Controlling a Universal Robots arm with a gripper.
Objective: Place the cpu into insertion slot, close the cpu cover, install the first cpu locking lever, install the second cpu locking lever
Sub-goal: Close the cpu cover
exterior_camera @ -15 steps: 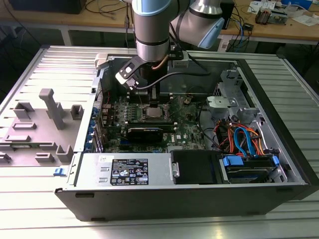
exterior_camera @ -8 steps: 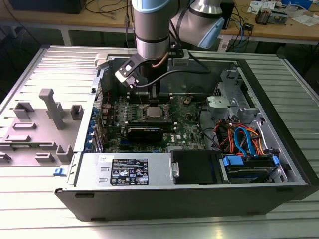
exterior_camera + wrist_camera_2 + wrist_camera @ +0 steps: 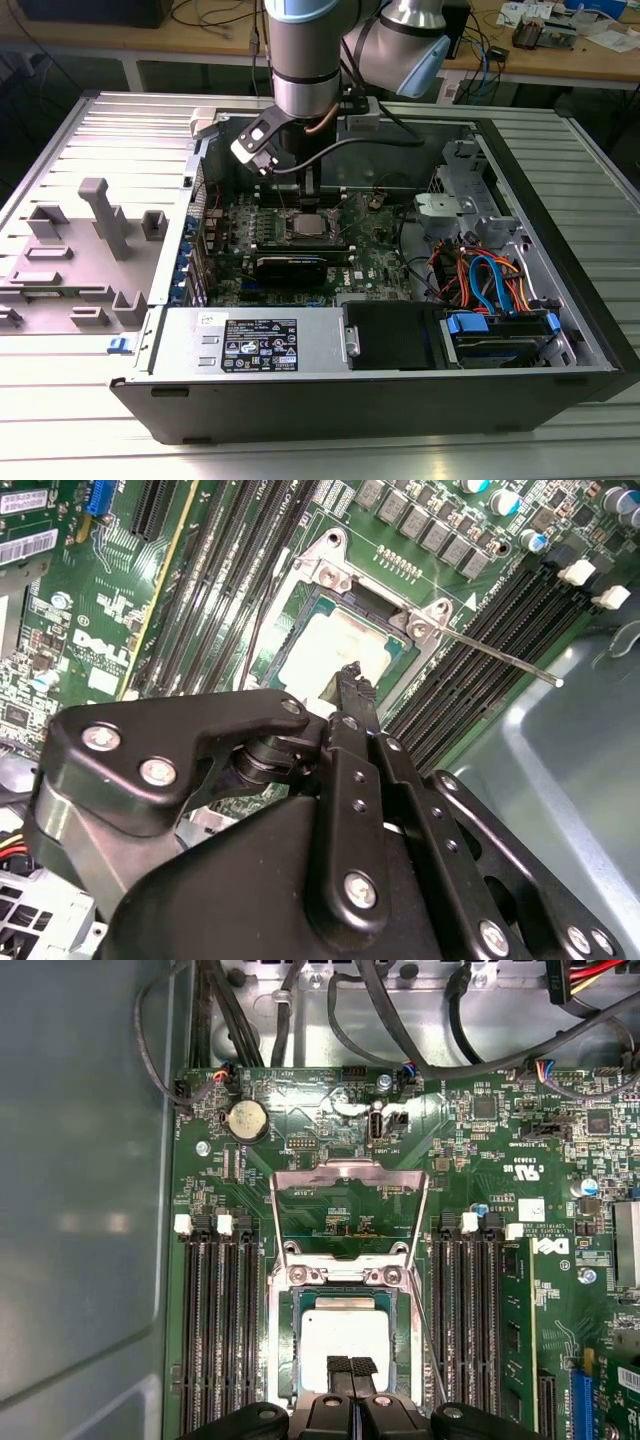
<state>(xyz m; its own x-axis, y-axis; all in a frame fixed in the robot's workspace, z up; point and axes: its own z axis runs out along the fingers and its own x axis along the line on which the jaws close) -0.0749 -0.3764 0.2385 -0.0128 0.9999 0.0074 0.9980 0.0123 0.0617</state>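
Your gripper [image 3: 350,1368] has its fingertips pinched together on nothing, parked right over the near edge of the cpu [image 3: 345,1335]. The chip already lies flat in the insertion slot [image 3: 283,1360], so I'd guess the drop-in part is done. Just past that, the cpu cover [image 3: 350,1171] is flipped up and open, the locking lever [image 3: 500,658] sticks out loose, and the arm [image 3: 305,60] comes straight down into the PC case [image 3: 350,405], wrist vertical.

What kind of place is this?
Probably a robotics lab or workshop: an opened black desktop computer case lies on a ridged grey metal table, a silver-and-blue robot arm reaches into it, and wooden benches strewn with cables stand behind.
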